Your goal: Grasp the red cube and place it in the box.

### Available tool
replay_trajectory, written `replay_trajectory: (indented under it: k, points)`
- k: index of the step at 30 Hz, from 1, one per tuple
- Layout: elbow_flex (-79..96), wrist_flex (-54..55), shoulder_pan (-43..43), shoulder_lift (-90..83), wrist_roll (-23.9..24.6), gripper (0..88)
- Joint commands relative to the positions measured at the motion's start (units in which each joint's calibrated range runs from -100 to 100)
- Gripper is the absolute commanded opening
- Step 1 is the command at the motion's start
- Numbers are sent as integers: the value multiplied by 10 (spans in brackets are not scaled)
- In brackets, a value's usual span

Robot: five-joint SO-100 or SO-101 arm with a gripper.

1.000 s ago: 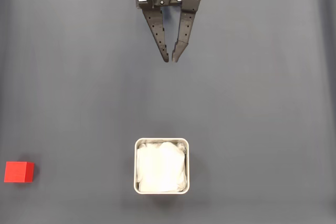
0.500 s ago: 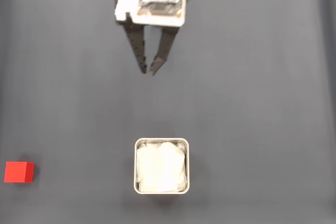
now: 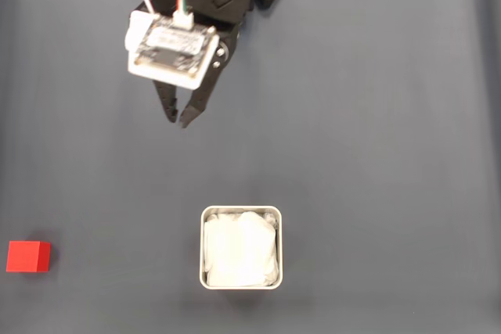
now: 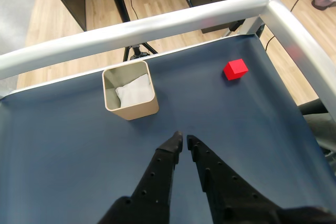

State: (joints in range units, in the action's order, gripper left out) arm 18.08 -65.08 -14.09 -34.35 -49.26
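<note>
Moved: black two-finger gripper (image 3: 177,119) has swung toward the fixed view's left, fingers nearly closed on nothing
Cube: small matte red cube (image 3: 28,256) sits untouched on the dark blue tabletop (image 3: 376,131), far left
Box: pale metal-rimmed square box (image 3: 240,248) with white lining, nothing in it
Progress: barely started, grasp and drop both left

Red cube (image 3: 28,256); white-lined box (image 3: 240,213); black hand (image 3: 176,119).

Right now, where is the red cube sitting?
In the fixed view the red cube lies on the dark mat at the far left edge, well left of the box; in the wrist view it sits right of the box.
</note>
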Motion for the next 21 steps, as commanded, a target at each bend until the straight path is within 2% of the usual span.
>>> replay_trajectory:
  k: [1, 21]
  points:
    - [-37, 20, -17, 14, 6, 0]
    - [-180, 78, -88, 206, 7, 0]
